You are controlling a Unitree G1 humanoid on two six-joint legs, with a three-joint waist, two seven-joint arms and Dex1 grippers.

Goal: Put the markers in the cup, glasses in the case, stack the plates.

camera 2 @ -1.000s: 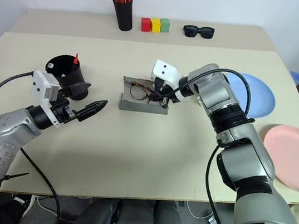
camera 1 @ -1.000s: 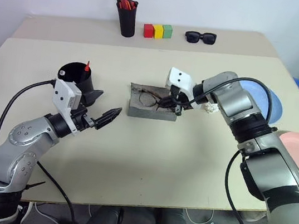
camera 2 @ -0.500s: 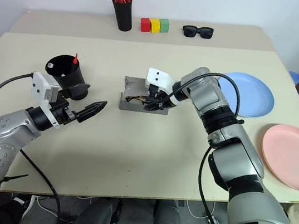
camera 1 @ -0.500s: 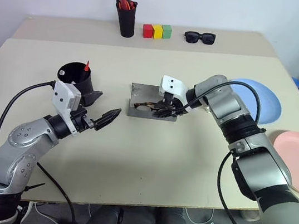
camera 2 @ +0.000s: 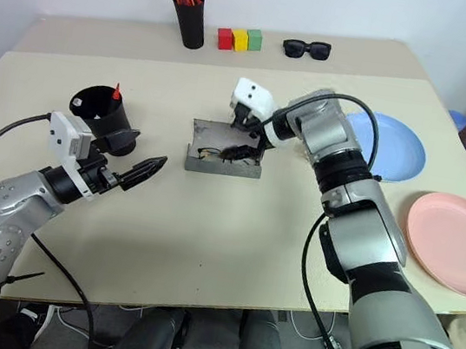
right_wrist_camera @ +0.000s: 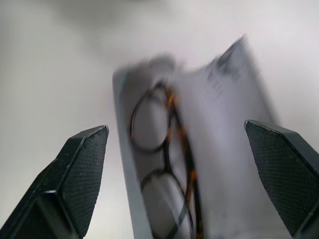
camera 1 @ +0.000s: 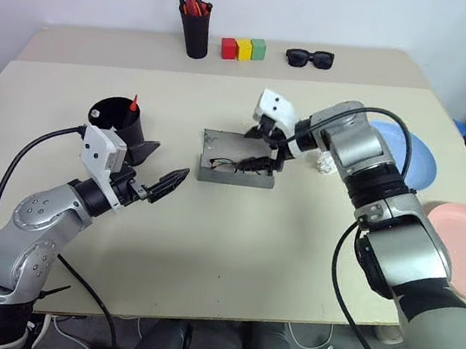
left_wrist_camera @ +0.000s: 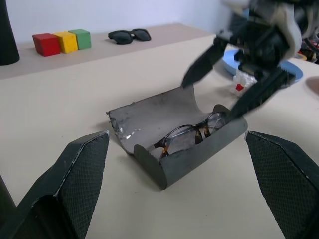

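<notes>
The grey case [camera 1: 215, 146] lies open mid-table with the brown-framed glasses [left_wrist_camera: 192, 134] inside it. My right gripper [camera 1: 259, 148] hangs just above the case's right end, open and holding nothing. My left gripper [camera 1: 174, 158] hovers open to the left of the case, in front of the black cup [camera 1: 118, 118]. A red marker [camera 1: 135, 104] pokes its tip over the cup's rim. The light blue plate [camera 2: 391, 145] lies at the right behind my right arm. The pink plate [camera 2: 455, 243] rests apart from it, nearer the right front edge.
Along the back stand a black pen pot [camera 1: 198, 29] with red-orange pens, three coloured blocks [camera 1: 245, 49] and black sunglasses [camera 1: 312, 59]. A crumpled white wrapper [camera 1: 329, 164] lies between the case and the blue plate.
My right gripper lowered the glasses into the case, let go of them and rose with its jaws open. The left arm stayed still.
</notes>
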